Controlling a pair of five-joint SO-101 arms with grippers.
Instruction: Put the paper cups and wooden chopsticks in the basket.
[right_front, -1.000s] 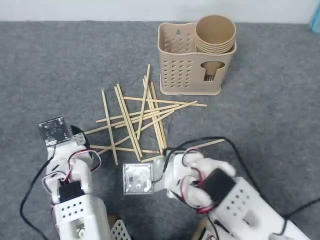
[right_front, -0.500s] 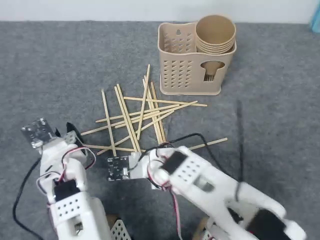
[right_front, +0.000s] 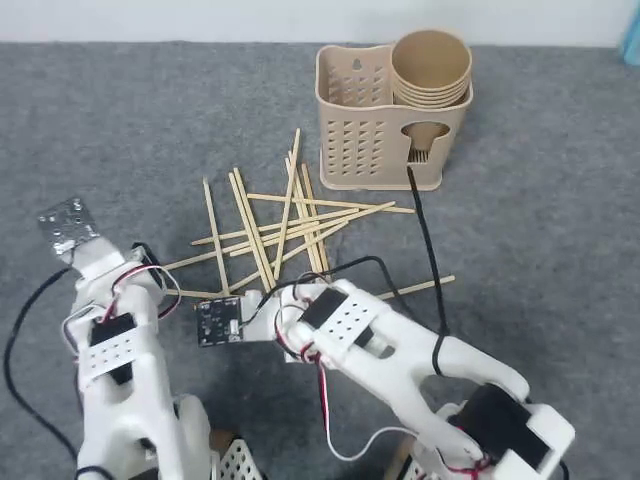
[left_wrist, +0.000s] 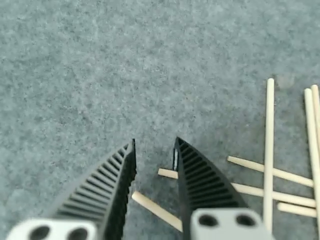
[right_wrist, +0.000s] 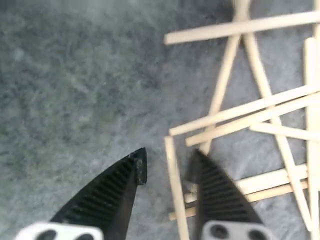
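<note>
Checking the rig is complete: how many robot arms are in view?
2. The left arm is at the near left, its tool open at the edge of the chopstick pile; the right arm is near the middle, its tool open astride one chopstick.

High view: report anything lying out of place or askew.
The wooden chopsticks lie criss-crossed in a loose heap on the grey mat in front of the basket. The right arm's black cable loops up in the air, overlapping the basket's front in view. The paper cups sit stacked upright inside.
</note>
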